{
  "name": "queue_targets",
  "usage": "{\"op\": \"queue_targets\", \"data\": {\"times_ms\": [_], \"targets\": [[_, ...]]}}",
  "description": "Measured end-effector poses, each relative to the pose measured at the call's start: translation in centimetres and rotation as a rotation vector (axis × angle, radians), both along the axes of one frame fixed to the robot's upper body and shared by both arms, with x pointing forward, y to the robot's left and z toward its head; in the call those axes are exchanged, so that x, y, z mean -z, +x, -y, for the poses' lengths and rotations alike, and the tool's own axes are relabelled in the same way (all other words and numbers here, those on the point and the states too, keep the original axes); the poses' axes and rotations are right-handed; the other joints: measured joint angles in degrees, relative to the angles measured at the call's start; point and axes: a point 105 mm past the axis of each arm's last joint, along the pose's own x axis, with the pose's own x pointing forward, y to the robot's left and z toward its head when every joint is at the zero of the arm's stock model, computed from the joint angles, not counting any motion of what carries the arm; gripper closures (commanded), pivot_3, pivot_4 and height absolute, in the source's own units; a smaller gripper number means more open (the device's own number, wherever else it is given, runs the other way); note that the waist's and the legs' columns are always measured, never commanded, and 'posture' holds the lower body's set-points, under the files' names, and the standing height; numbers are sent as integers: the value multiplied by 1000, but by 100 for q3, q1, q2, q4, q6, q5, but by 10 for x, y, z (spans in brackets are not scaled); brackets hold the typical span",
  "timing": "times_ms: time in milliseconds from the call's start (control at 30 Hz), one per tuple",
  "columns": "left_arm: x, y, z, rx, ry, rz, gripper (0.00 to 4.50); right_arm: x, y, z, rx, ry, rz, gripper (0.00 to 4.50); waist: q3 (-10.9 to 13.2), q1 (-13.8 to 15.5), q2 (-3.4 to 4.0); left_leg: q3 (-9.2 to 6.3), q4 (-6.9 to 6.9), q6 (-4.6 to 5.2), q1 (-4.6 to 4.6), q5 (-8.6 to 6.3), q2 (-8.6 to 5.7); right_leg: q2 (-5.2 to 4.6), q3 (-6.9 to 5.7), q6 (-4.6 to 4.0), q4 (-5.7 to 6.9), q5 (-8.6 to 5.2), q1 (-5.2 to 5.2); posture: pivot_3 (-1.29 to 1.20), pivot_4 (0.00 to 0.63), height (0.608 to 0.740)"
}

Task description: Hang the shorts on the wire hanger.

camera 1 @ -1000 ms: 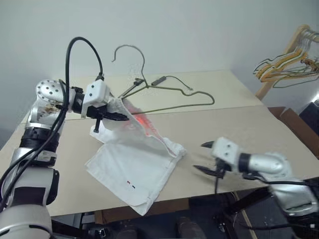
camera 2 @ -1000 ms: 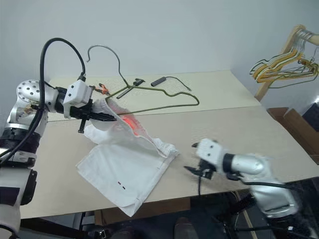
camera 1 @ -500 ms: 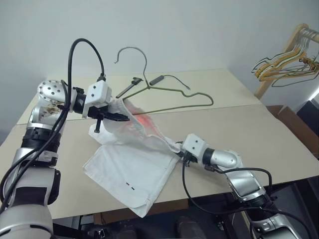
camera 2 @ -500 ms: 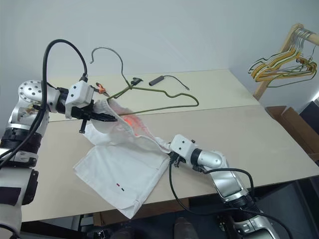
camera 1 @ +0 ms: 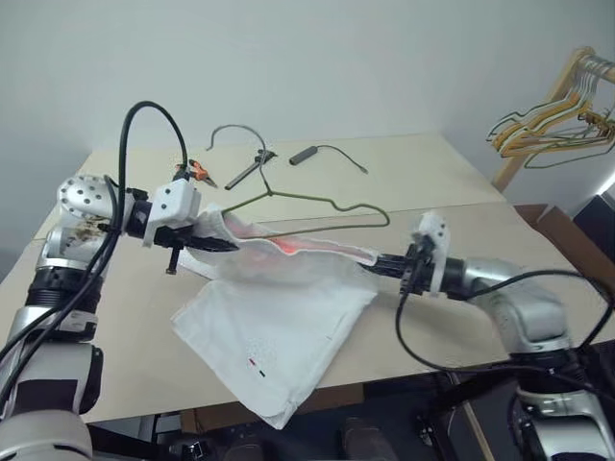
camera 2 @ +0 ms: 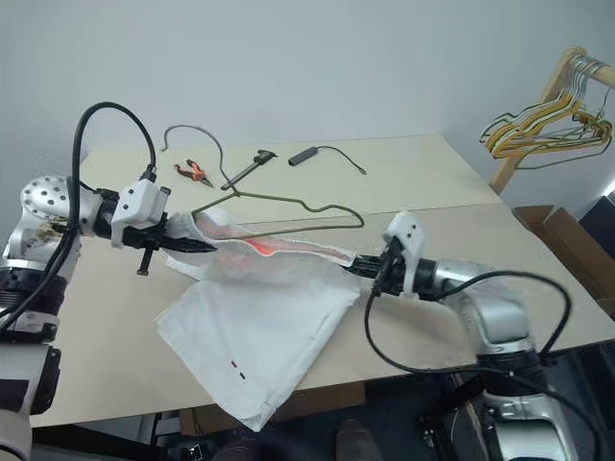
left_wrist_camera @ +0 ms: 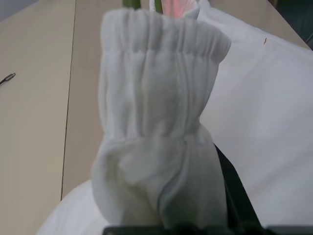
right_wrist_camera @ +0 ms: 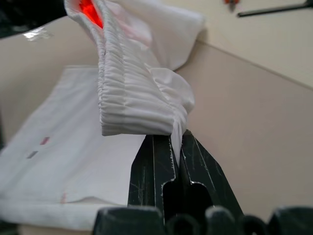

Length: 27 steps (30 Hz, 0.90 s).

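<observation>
A: Left end effector (camera 1: 213, 243): fingers together, clamped on one end of the elastic waistband of the shorts (camera 1: 288, 303). Right end effector (camera 1: 386, 262): fingers pinched together on the opposite end of the same band, as the right wrist view confirms. The band spans the gap between them, lifted off the table (camera 1: 500, 240); the legs trail down and rest on the table near its front edge.

B: And the wire hanger (camera 1: 288, 187)?

A: It is held up off the table at the raised waistband, hook toward the far side, one end tucked into the fabric near the left end effector.

B: Likely faults?

A: Three, in my judgement. The right pinch holds only a narrow fold of elastic, so further stretching may pull it free. The hanger is held only at one end, so any drag from the cloth may slide or tip it. The hanging legs may sweep toward the pliers (camera 1: 198, 172) and the other small tools beyond.
</observation>
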Motion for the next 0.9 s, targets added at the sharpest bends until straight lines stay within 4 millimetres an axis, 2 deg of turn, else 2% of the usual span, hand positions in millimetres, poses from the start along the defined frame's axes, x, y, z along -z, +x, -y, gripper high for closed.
{"op": "queue_targets", "data": {"times_ms": [167, 333, 533, 733, 900], "targets": [[5, -8, -4, 13, 19, 3, 4475, 0, 2, 11, -9, 30, -106, 4478, 0, -18, 0, 3, 0, 0, 4, 0, 0, -1, 3, 0, 7, 0, -2, -87, 0, 740], [5, -13, -2, 35, -16, -4, 4475, -12, 9, 16, 0, 90, -173, 4478, 0, -17, 0, 2, 0, 0, 3, 0, 0, -1, 2, 0, 7, 1, -2, -87, 0, 740], [4, -17, -4, 45, -22, -5, 4475, -6, 10, 21, 19, 125, -243, 4478, 0, -7, 0, 2, 1, 0, -2, 0, -2, -3, 1, 1, 4, 1, -4, -91, 0, 740], [21, -6, -9, -19, 99, 41, 4475, -7, 10, 25, 25, 116, -248, 4478, 0, -13, 0, 4, 1, 0, 0, 0, -2, -3, 1, 0, 7, 1, -4, -95, 0, 740], [25, -3, -11, -40, 134, 49, 4475, -8, 8, 26, 20, 123, -255, 4478, 0, -14, 0, 4, 0, 0, -2, 0, -2, -3, 1, 1, 4, 1, -6, -94, 0, 740]]}}
